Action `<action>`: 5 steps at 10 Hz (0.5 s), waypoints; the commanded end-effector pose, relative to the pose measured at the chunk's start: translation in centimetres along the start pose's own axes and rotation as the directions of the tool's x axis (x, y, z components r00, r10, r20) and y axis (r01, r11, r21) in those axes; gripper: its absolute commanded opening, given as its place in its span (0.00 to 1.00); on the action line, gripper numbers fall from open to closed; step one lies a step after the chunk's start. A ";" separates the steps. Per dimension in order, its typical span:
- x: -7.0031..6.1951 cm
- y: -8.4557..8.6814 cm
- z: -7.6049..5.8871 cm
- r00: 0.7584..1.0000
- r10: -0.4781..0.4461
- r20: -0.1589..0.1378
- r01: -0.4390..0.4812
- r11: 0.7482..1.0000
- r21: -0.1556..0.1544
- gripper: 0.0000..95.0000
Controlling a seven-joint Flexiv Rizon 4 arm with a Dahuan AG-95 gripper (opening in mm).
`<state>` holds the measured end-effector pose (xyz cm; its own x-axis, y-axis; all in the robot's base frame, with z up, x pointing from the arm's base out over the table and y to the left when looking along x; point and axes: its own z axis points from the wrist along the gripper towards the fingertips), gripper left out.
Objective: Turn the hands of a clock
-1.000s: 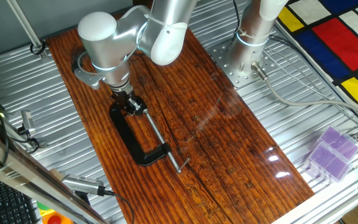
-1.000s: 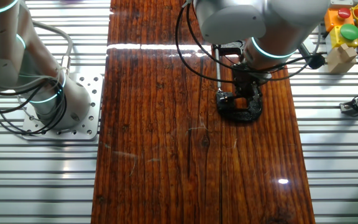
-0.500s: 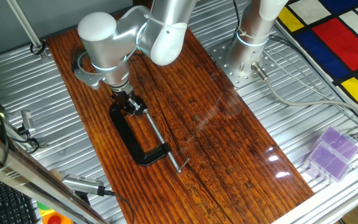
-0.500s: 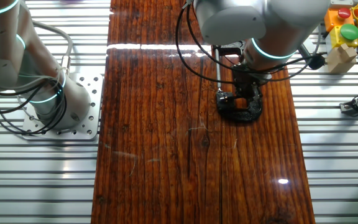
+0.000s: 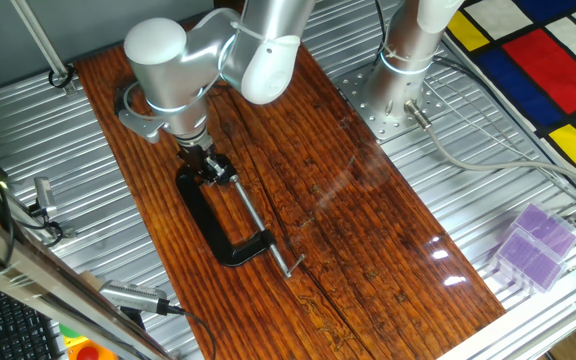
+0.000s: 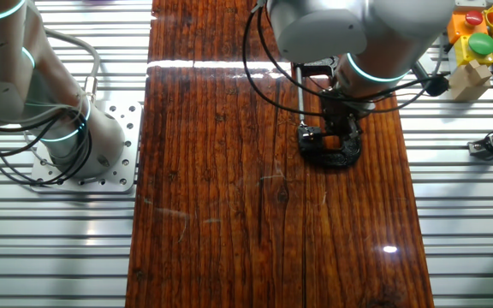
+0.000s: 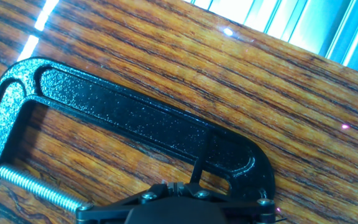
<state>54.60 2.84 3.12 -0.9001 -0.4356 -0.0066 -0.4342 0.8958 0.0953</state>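
Note:
A black C-clamp (image 5: 218,218) lies on the wooden table (image 5: 368,230); it also shows in the other fixed view (image 6: 330,156) and fills the hand view (image 7: 135,118). My gripper (image 5: 208,168) reaches straight down onto the clamp's jaw end by the screw tip (image 6: 336,133). In the hand view its fingertips (image 7: 174,185) stand pressed together at the bottom edge, shut, with only a thin slit between them. No clock is in view; only a thin dark stalk (image 7: 196,169) rises beside the fingers. The clamp's threaded screw (image 7: 36,186) runs off to the lower left.
A second arm's base (image 5: 400,70) is bolted at the table's far side. A purple box (image 5: 533,248) sits at the right edge. Coloured blocks and buttons (image 6: 478,34) and small tools (image 5: 43,205) lie on the metal rails beside the wood.

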 end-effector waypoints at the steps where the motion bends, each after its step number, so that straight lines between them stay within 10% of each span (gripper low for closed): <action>1: 0.0 0.0 0.0 1.000 -0.002 0.000 0.002 1.000 -0.001 0.00; 5: -0.1 -0.2 -0.1 1.000 -0.009 -0.002 0.009 1.000 0.000 0.00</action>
<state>54.81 2.67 3.27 -0.8949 -0.4463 -0.0062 -0.4448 0.8906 0.0948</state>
